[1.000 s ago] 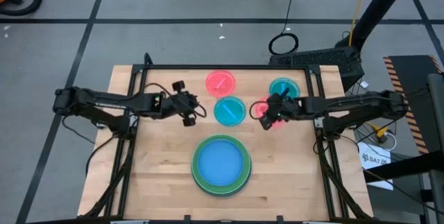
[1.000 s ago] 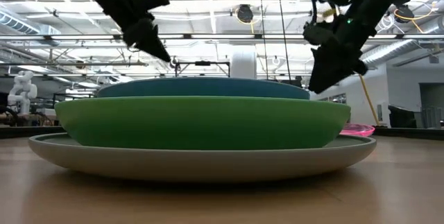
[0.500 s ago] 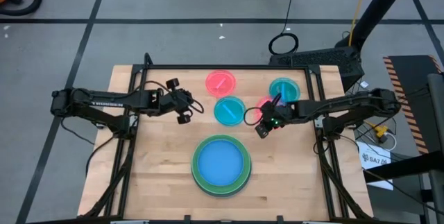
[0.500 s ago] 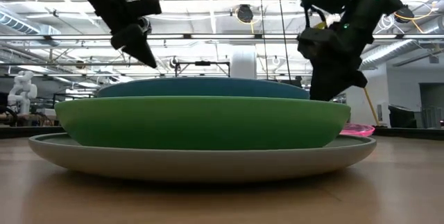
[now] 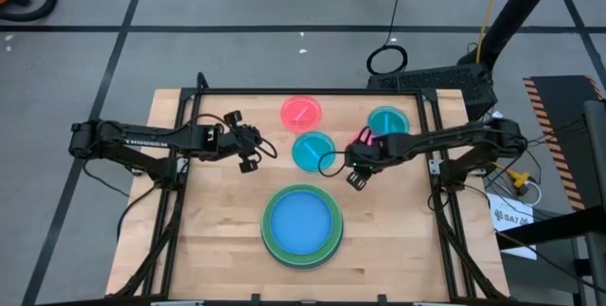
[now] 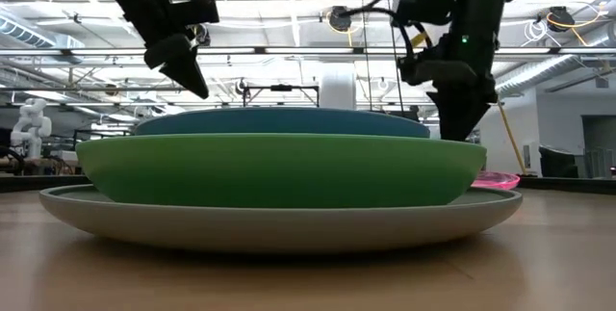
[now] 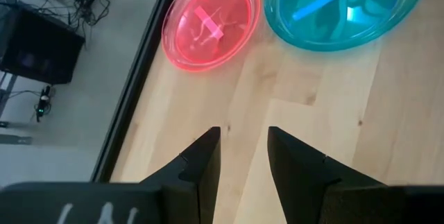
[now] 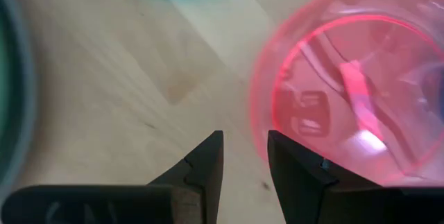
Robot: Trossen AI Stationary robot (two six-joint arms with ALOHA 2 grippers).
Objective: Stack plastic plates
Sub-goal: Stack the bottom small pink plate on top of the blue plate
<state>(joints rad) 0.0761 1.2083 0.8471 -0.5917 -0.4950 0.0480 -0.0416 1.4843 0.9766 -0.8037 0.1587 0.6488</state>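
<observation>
A stack stands at the table's near middle: a blue plate point(image 5: 302, 221) on a green one point(image 6: 279, 168) on the large grey one point(image 6: 279, 224). Lying apart are a pink plate point(image 5: 301, 112), a teal plate point(image 5: 313, 151), a second teal plate point(image 5: 387, 122), and a second pink plate point(image 8: 347, 92), which the right arm partly hides in the high view. My right gripper point(image 8: 245, 144) is at this pink plate's near rim, open by a narrow gap. My left gripper point(image 7: 244, 141), also narrowly open, hovers left of the middle teal plate over bare wood. My right gripper points down beside the near rim point(image 8: 260, 123) of the second pink plate, which lies flat on the table. I cannot tell whether a finger touches the rim.
A dark frame point(image 5: 312, 91) runs along the table's far edge and sides. Bare wood lies left of the stack point(image 5: 218, 221) and right of it point(image 5: 398, 230). In the low view the stack hides the table's middle.
My right gripper has moved from above the second pink plate down and a little toward the table's near edge, ending at that plate's near rim, and has turned as it went. My left gripper has drawn back a little toward the left edge. No plate has moved.
</observation>
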